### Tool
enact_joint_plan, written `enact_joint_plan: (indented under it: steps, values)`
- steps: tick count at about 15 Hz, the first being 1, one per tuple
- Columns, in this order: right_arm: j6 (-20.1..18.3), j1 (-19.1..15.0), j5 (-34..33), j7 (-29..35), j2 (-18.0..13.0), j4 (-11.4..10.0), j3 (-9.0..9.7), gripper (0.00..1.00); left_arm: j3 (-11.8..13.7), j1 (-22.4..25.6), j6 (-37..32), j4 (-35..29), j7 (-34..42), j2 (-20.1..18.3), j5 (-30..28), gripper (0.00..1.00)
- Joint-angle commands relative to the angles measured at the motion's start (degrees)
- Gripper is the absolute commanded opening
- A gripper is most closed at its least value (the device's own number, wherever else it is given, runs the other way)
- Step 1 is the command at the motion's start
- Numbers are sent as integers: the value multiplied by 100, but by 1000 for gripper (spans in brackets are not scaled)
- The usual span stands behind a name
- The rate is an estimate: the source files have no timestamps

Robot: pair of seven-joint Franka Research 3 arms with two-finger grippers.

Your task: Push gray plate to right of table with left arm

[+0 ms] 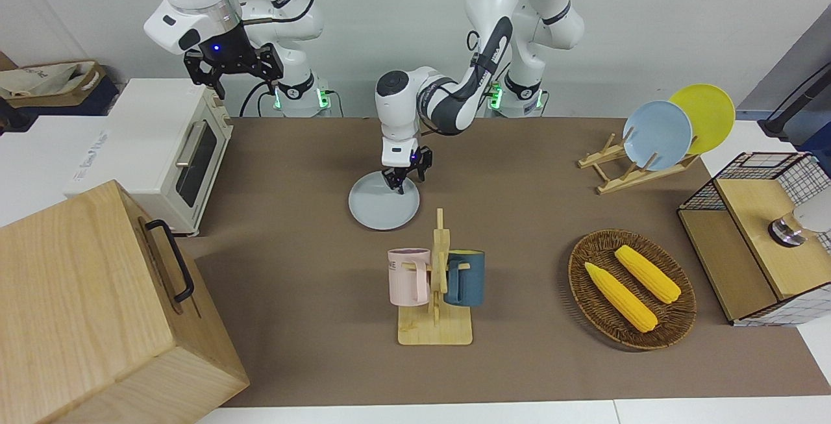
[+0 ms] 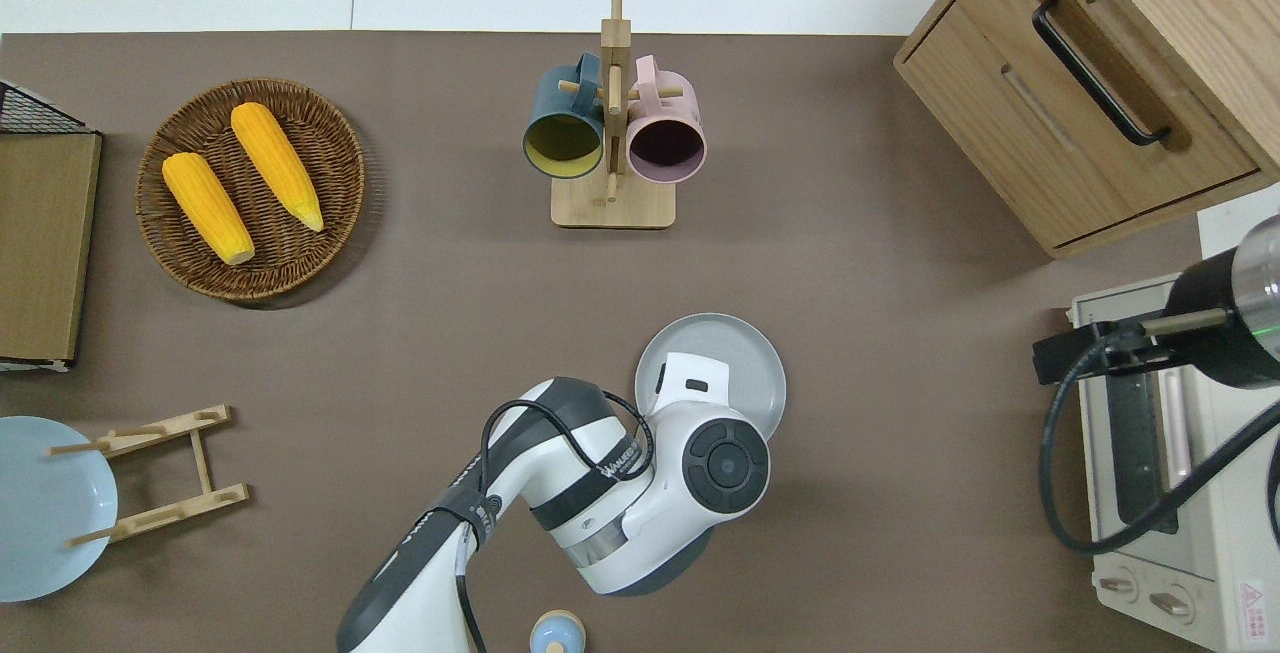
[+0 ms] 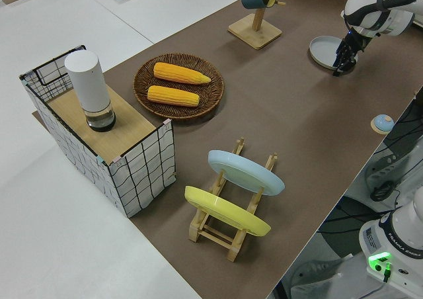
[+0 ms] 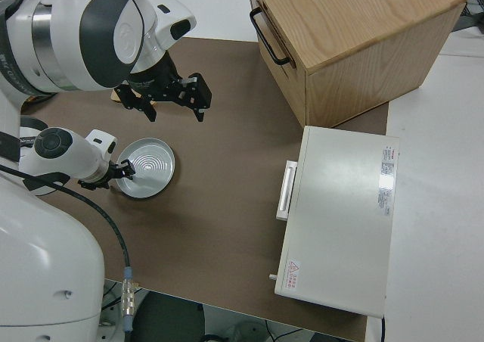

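Gray plate (image 1: 382,206) lies flat; left gripper (image 1: 402,176) seemingly over its rim.

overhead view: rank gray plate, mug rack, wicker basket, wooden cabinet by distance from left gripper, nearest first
1. gray plate: directly under the left gripper, mid-table.
2. mug rack: farther from the robots than the plate, mid-table.
3 and 4. wicker basket, toward the left arm's end, and wooden cabinet, toward the right arm's end: both clearly farther than the rack, too close to call between them.
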Motion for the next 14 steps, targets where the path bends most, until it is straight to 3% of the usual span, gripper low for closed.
enact_joint_plan:
  steps: [1,4,8,12,14]
  values:
    - [-90,-107,25,66,-14,53,93,983,15,182,-765,326,875,-272,-671,998]
    - [-90,-107,25,66,-14,53,93,983,68,472,-1441,361,1788,-843,-1155,998]
    - [-90,-107,25,66,-14,53,93,983,103,937,-2207,370,2888,-1546,-1375,998]
    - [-90,-107,25,75,-14,53,93,983,121,1763,-3023,457,4548,-2206,-1823,998]
    - [-90,-107,25,66,-14,53,93,983,130,2105,-3446,598,5085,-2338,-1824,998]
